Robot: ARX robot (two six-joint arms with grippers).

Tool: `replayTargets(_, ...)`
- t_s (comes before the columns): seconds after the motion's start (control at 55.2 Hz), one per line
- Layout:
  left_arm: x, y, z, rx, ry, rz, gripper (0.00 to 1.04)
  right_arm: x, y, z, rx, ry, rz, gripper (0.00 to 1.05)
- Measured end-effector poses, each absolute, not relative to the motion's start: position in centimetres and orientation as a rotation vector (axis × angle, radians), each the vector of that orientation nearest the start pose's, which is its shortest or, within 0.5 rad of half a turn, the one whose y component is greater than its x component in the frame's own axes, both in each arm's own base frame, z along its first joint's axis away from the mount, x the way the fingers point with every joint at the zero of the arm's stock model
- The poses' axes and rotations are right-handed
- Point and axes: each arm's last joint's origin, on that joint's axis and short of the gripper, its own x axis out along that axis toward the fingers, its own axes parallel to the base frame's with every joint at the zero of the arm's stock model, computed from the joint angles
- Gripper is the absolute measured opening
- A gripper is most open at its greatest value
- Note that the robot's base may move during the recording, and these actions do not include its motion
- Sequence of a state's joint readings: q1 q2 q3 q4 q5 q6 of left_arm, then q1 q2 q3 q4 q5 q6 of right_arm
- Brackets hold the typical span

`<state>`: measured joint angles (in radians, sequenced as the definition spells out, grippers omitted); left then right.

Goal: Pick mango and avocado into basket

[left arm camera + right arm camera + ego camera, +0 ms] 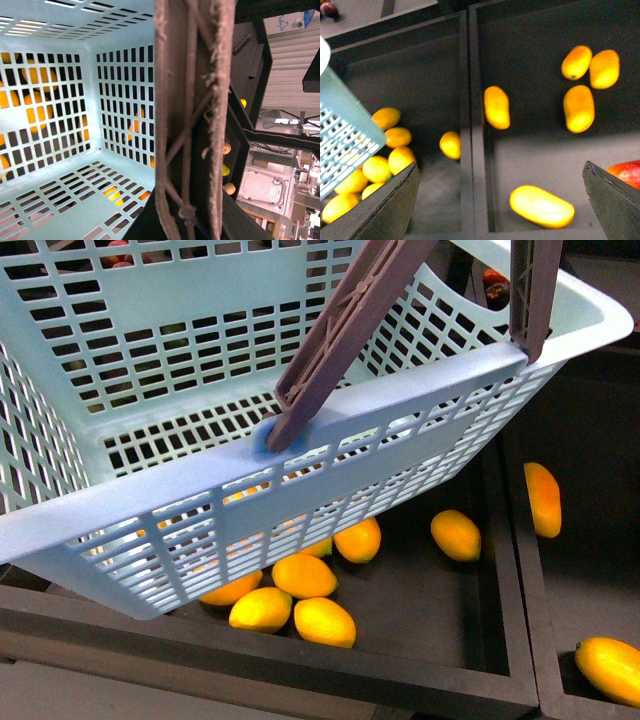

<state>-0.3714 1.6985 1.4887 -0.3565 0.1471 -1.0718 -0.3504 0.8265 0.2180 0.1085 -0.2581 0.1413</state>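
Note:
The pale teal basket (300, 475) hangs tilted in the air and fills most of the front view. It is empty inside (60, 200). My left gripper (186, 220) is shut on its two brown-grey handles (195, 125). Several yellow-orange mangoes (305, 575) lie in dark trays below it. My right gripper (500, 200) is open and empty above one mango (541, 206), which lies between its fingers (380, 215). A corner of the basket (340, 135) also shows in the right wrist view. The avocado is out of view.
Dark trays with raised dividers (470, 125) hold the fruit. More mangoes lie in the right tray (578, 108) and the left tray (451, 145). A red fruit (626, 170) sits beside one right finger. In the front view, mangoes lie at the right (543, 498).

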Motion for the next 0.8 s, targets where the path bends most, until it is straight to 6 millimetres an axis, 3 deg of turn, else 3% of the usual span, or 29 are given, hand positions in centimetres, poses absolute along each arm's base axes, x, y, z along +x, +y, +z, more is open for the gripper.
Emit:
replayTargets(0.091, 35.9, -14.5, 32.1, -0.95, 0.777, -0.15, 0.07, 17.7, -6.1, 16.0, 0.258, 0.45, -0.18, 0.97)
replayTargets(0.181, 35.9, -14.5, 32.1, -0.954, 0.779, -0.151, 0.07, 21.7, -8.0, 15.0, 0.224, 0.445, -0.226, 0.97)
replayTargets(0.236, 35.9, -14.5, 32.1, -0.953, 0.779, -0.151, 0.07, 24.5, -9.4, 13.7, 0.212, 0.476, -0.251, 0.97)
replayTargets(0.508, 35.9, -14.5, 32.1, -0.952, 0.778, -0.151, 0.07, 32.6, -15.3, 6.6, 0.219, 0.616, -0.396, 0.97)
replayTargets(0.798, 35.9, -14.5, 32.1, -0.953, 0.779, -0.152, 0.07, 36.1, -18.9, 0.5, 0.268, 0.738, -0.457, 0.97)
